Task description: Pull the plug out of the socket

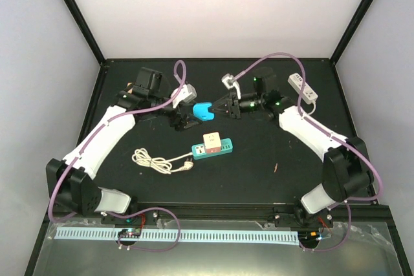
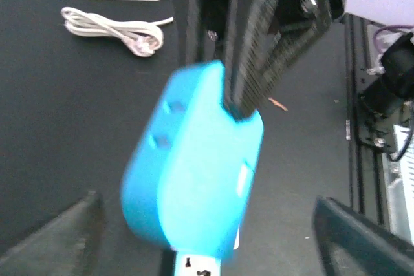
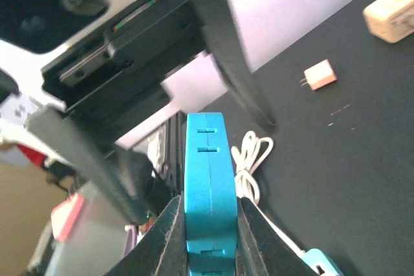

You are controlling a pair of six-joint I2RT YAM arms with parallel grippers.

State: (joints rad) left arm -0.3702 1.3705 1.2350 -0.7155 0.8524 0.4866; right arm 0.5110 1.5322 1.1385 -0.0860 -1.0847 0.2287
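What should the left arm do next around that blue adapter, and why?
Probably draw the left gripper back, clear of the blue adapter. Its jaws stand wide open on either side without touching it, while the right gripper is shut on it and holds it alone.

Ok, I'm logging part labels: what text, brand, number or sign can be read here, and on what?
No text is legible.
White patch under the blue adapter: dark marks, too blurred.
On the green power strip: too small to read.
On the white power strip: too small to read.
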